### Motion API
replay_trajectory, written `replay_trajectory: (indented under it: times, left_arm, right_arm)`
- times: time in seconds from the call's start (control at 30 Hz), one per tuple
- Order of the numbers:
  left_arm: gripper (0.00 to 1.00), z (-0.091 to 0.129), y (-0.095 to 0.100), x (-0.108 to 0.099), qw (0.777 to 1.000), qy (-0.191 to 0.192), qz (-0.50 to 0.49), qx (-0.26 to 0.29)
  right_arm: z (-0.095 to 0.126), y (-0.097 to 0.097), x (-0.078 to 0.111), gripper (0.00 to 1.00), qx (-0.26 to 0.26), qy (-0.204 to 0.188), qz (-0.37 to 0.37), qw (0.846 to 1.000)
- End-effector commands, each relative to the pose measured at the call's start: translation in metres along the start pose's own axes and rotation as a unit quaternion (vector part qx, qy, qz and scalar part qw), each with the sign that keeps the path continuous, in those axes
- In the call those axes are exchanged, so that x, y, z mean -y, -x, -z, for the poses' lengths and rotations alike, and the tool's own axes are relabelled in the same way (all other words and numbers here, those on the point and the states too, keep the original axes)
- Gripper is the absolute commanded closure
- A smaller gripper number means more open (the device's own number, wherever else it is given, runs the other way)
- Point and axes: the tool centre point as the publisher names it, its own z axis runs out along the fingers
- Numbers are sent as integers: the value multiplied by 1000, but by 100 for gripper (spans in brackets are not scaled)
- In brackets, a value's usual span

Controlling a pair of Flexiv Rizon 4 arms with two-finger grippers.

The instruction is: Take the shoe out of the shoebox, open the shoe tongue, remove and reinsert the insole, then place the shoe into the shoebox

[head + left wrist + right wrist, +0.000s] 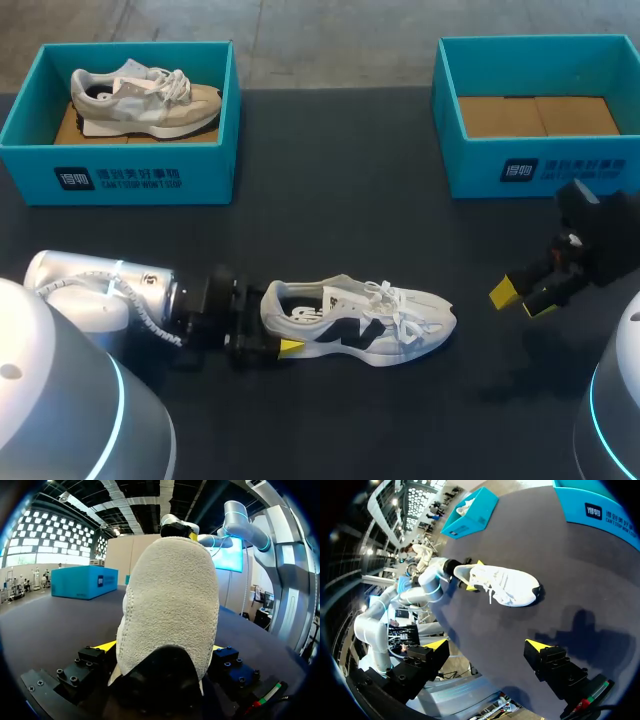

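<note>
White, with a dark mark on its side, the shoe (360, 322) stands on its sole near the middle of the black table (330, 200), outside both boxes. Its toe points toward the right arm's side and its laces lie loose over the tongue.

The left gripper (262, 338) is at the heel, with the silver left arm (100, 290) coming in low along the table. In the left wrist view, the rough pale heel of the shoe (170, 600) rises between the fingers of the left gripper (162, 647). A yellow tip presses each flank, so the heel is clasped from both sides.

The right gripper (522, 297) hangs above the table, well apart from the toe. Its fingers are spread wide and hold nothing. In the right wrist view, the two yellow tips of the right gripper (486, 645) stand far apart. The shoe (505, 585) lies ahead of them on the dark surface, and the left arm (427, 582) is at its heel.

At the far left corner sits the teal left shoebox (120, 175), with a second shoe (145, 100), beige and grey, lying in it. The matching right shoebox (540, 170) sits at the far right corner and shows its brown cardboard floor.
</note>
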Motion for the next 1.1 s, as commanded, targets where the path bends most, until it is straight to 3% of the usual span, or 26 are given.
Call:
replay_trajectory:
  times: [0.03,1.1]
  left_arm:
    - [0,-4,0,-2,1000,0,1,-3]
    - [0,-5,-1,3,1000,-4,-4,12]
  right_arm:
    - [0,0,1,0,1,0,-1,1000]
    - [0,0,1,0,1,0,-1,1000]
